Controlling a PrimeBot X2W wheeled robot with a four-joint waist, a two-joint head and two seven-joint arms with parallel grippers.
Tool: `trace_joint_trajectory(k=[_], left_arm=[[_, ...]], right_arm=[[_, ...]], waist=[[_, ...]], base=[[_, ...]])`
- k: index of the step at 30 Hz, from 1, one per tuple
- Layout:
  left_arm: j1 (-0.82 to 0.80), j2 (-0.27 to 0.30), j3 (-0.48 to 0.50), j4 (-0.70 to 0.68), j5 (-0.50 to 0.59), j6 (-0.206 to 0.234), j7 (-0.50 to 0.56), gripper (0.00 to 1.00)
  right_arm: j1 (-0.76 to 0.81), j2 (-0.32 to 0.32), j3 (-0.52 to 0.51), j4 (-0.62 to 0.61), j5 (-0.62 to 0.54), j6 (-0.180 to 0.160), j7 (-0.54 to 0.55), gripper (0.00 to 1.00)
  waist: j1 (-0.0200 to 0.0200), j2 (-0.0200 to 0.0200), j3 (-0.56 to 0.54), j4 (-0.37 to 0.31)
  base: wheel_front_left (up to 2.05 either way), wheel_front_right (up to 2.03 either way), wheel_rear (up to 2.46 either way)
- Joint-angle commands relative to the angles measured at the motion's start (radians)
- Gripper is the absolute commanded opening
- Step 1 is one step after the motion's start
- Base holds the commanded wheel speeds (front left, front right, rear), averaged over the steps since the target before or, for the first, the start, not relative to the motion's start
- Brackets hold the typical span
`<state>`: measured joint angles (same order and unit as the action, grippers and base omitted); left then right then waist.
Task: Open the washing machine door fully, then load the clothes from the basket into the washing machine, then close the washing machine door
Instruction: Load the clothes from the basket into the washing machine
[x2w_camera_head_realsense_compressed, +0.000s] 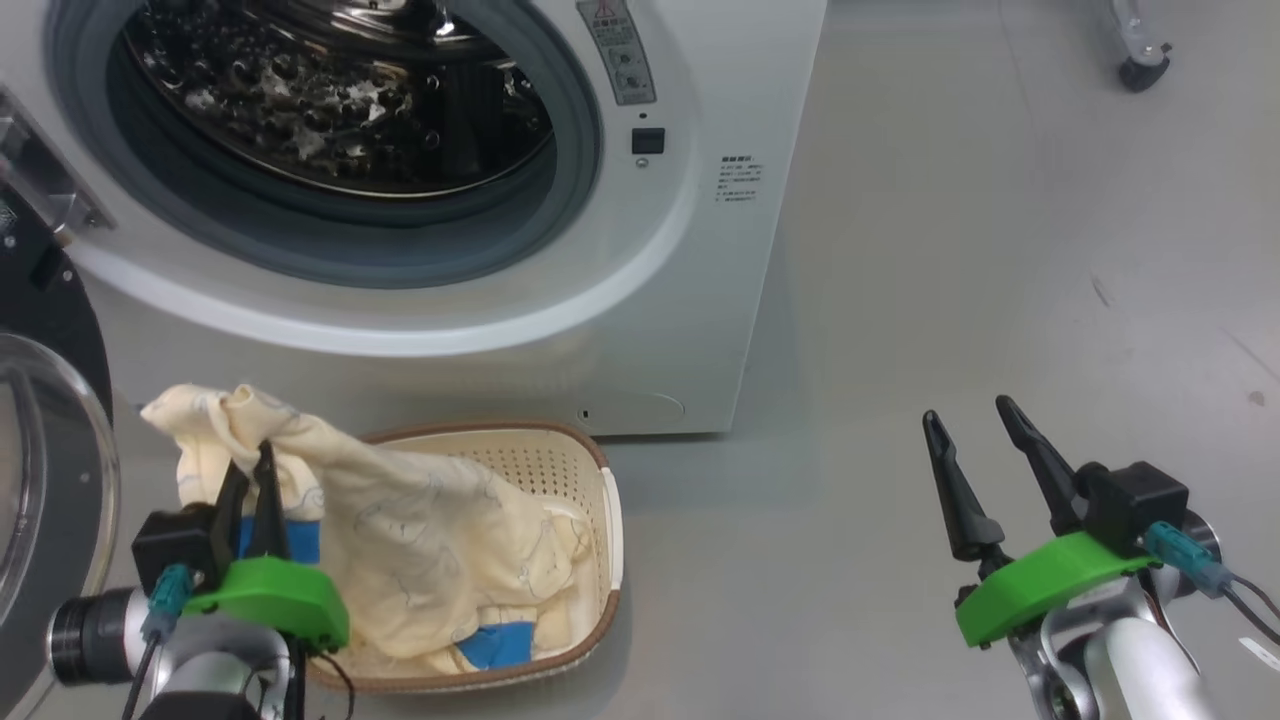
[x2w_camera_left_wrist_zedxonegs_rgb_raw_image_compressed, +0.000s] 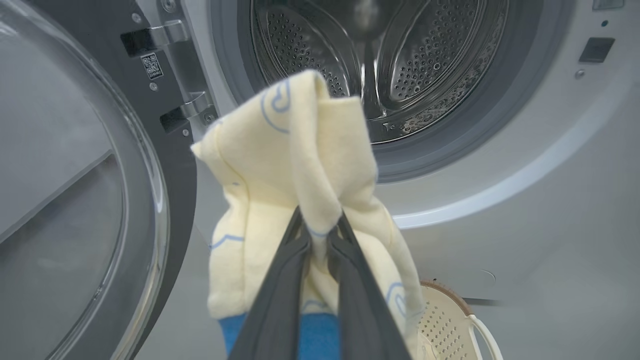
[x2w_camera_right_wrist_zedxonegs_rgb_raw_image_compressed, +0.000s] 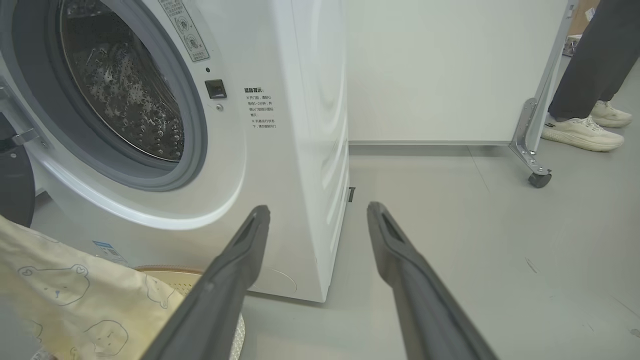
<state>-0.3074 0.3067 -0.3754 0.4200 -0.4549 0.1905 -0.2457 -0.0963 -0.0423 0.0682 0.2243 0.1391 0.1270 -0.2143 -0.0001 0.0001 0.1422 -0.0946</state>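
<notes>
My left gripper (x2w_camera_head_realsense_compressed: 252, 470) (x2w_camera_left_wrist_zedxonegs_rgb_raw_image_compressed: 320, 225) is shut on a cream-yellow garment of the clothes (x2w_camera_head_realsense_compressed: 400, 500) (x2w_camera_left_wrist_zedxonegs_rgb_raw_image_compressed: 300, 165), lifted above the basket (x2w_camera_head_realsense_compressed: 590, 470) with its lower part and blue cuff trailing inside. The basket (x2w_camera_left_wrist_zedxonegs_rgb_raw_image_compressed: 450, 315) sits on the floor before the washing machine (x2w_camera_head_realsense_compressed: 640, 330) (x2w_camera_right_wrist_zedxonegs_rgb_raw_image_compressed: 300, 150). The washing machine door (x2w_camera_head_realsense_compressed: 50, 480) (x2w_camera_left_wrist_zedxonegs_rgb_raw_image_compressed: 75, 200) stands swung open at the left, and the steel drum (x2w_camera_head_realsense_compressed: 340, 90) (x2w_camera_left_wrist_zedxonegs_rgb_raw_image_compressed: 400, 60) is exposed. My right gripper (x2w_camera_head_realsense_compressed: 975, 425) (x2w_camera_right_wrist_zedxonegs_rgb_raw_image_compressed: 317, 215) hangs open over bare floor to the right, holding nothing. The garment (x2w_camera_right_wrist_zedxonegs_rgb_raw_image_compressed: 65, 295) also hangs at the right wrist view's lower left.
Grey floor (x2w_camera_head_realsense_compressed: 1000, 250) stretches to the right of the machine. A wheeled metal stand (x2w_camera_right_wrist_zedxonegs_rgb_raw_image_compressed: 537, 145) (x2w_camera_head_realsense_compressed: 1140, 60) stands at the back right beside a white wall panel. A person's legs and pale shoes (x2w_camera_right_wrist_zedxonegs_rgb_raw_image_compressed: 580, 132) are behind the stand.
</notes>
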Motion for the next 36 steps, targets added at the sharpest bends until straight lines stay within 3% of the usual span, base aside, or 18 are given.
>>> trace_joint_trajectory(k=[1, 15, 36], left_arm=[[-0.001, 0.045, 0.042, -0.056, 0.008, 0.016, 0.000, 0.00], [0.174, 0.072, 0.022, -0.243, 0.008, 0.089, 0.074, 0.00], [0.185, 0.084, 0.001, -0.286, 0.011, 0.109, 0.103, 0.00]], right_arm=[[0.001, -0.008, 0.014, -0.042, -0.010, 0.004, 0.009, 1.00], [0.094, -0.008, 0.003, -0.101, -0.012, 0.004, 0.058, 1.00], [0.108, -0.008, 0.010, -0.121, -0.011, 0.004, 0.074, 1.00]], waist=[[0.0001, -0.0001, -0.039, 0.010], [0.0001, -0.0001, -0.147, 0.036], [0.0001, -0.0001, -0.145, 0.036]], base=[[0.00, 0.00, 0.00], [0.00, 0.00, 0.00], [0.00, 0.00, 0.00]])
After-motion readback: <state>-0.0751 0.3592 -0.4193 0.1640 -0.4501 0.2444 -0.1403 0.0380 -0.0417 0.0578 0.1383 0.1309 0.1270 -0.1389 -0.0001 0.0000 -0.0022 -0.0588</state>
